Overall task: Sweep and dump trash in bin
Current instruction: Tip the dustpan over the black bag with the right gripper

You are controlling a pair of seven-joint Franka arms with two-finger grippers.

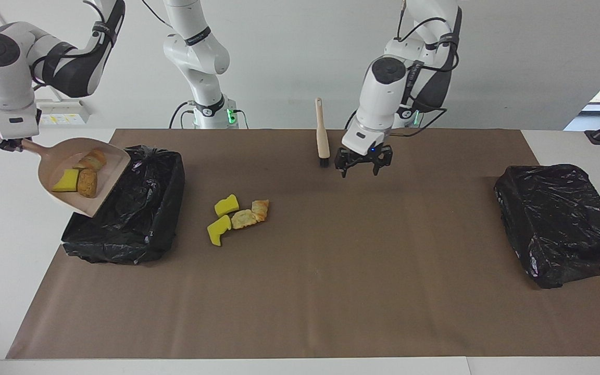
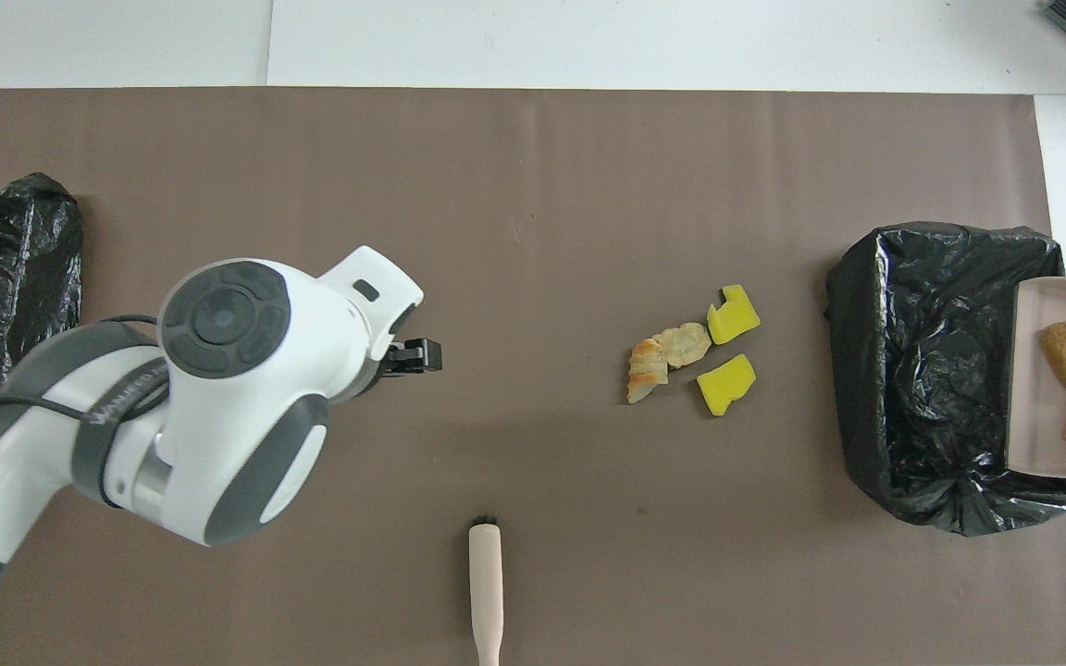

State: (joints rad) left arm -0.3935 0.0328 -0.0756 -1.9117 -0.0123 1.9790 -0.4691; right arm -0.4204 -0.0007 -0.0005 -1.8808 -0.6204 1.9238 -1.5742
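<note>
Yellow sponge, tan pastry scraps [image 1: 237, 217]: four at frame centre-left on mat; three in dustpan [image 1: 78, 174] upper left, over bin [image 1: 128, 213]; light, soft, likely crumbly; sweep, don't pinch; right gripper [image 1: 5, 141] clamps dustpan handle; left gripper [image 1: 362, 162] spread, empty, beside brush [image 1: 322, 133].

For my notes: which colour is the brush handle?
The brush handle is pale beige, clearest in the overhead view.
</note>
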